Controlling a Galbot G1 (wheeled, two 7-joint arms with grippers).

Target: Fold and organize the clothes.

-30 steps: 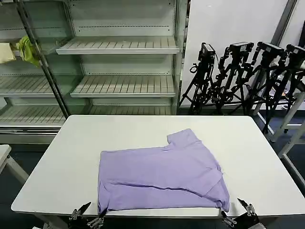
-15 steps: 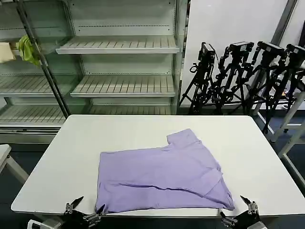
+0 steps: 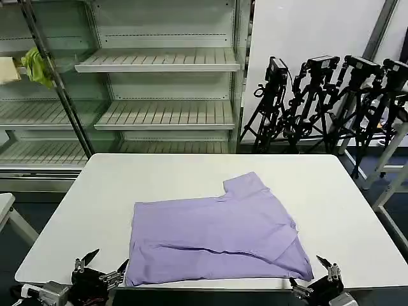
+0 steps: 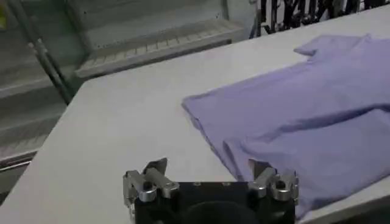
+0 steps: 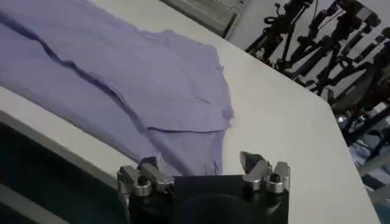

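A lavender T-shirt (image 3: pixel 213 236) lies partly folded on the white table (image 3: pixel 95 210), plain side up, one sleeve pointing toward the far side. Its near hem reaches the table's front edge. My left gripper (image 3: pixel 101 262) hovers open at the front edge just left of the shirt's near-left corner (image 4: pixel 231 152), holding nothing. The left gripper (image 4: pixel 209 165) has one fingertip over the cloth's edge and the other over bare table. My right gripper (image 3: pixel 311 271) is open at the front edge by the shirt's near-right corner (image 5: pixel 201 146), empty. The right gripper (image 5: pixel 198 163) sits just short of the hem.
Metal shelving (image 3: pixel 159 60) stands behind the table, with a yellow-green cloth (image 3: pixel 37 67) on an upper left shelf. Black camera tripods (image 3: pixel 325 95) crowd the back right. A second table's corner (image 3: pixel 5 207) shows at the left. Bare tabletop surrounds the shirt on the left, right and far sides.
Both grippers have risen a little by the front edge, the left one sliding further left. The shirt's near hem has settled slightly nearer the edge.
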